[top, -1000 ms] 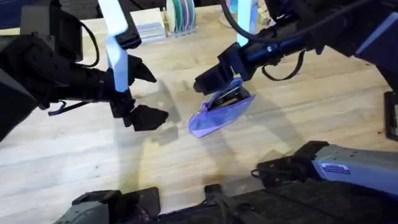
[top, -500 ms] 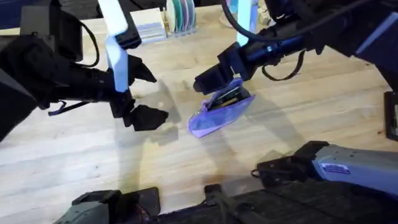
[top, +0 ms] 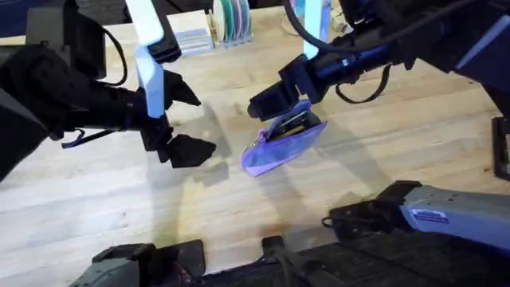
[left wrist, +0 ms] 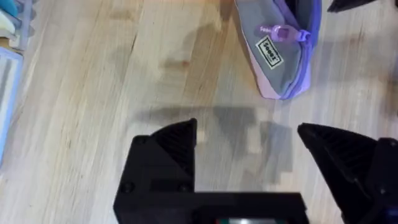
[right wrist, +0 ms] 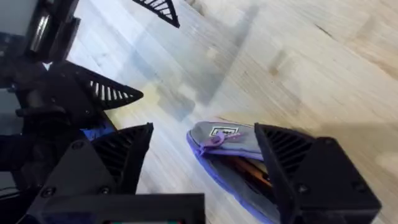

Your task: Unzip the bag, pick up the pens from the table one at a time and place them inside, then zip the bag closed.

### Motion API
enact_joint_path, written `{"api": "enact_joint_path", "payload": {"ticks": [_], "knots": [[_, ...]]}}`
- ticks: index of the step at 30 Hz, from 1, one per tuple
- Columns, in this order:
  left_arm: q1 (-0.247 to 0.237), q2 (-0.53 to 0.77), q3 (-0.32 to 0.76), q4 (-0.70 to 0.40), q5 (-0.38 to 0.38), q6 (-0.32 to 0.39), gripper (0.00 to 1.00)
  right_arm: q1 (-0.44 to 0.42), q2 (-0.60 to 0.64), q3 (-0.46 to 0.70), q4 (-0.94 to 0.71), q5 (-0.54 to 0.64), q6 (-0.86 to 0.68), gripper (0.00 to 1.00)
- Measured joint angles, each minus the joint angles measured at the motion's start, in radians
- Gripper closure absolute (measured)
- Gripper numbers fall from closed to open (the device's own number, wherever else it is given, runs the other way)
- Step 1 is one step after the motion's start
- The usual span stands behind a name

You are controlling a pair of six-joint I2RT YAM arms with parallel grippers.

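Nothing has shifted since a second ago: on the wooden counter (top: 239,207) both arms hold their spots. Mid-counter lies the lavender bag (top: 283,142), mouth gaping, something dark and tan inside. Right gripper (top: 271,101) hovers over its far end, jaws apart; left gripper (top: 185,123) waits beside it, jaws wide.

Open right tool (right wrist: 205,146) above the unzipped lavender bag (right wrist: 233,158) on the table (right wrist: 298,56).
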Motion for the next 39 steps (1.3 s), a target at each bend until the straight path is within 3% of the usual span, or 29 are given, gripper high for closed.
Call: {"api": "enact_joint_path", "payload": {"ticks": [10,22,32,39], "knots": [[0.0,0.0,0.0,0.0,0.0,0.0,0.006,0.026,0.01,0.0,-0.003,0.0,0.0,0.005],[0.0,0.0,0.0,0.0,0.0,0.0,0.006,0.09,0.128,0.0,-0.004,0.007,0.015,0.004],[0.0,0.0,0.0,0.002,0.0,0.0,0.006,0.105,0.174,0.0,-0.001,0.151,0.09,0.004],[0.0,0.0,0.0,0.025,0.0,0.0,0.006,0.224,0.174,0.0,-0.001,0.293,0.061,0.004]]}}
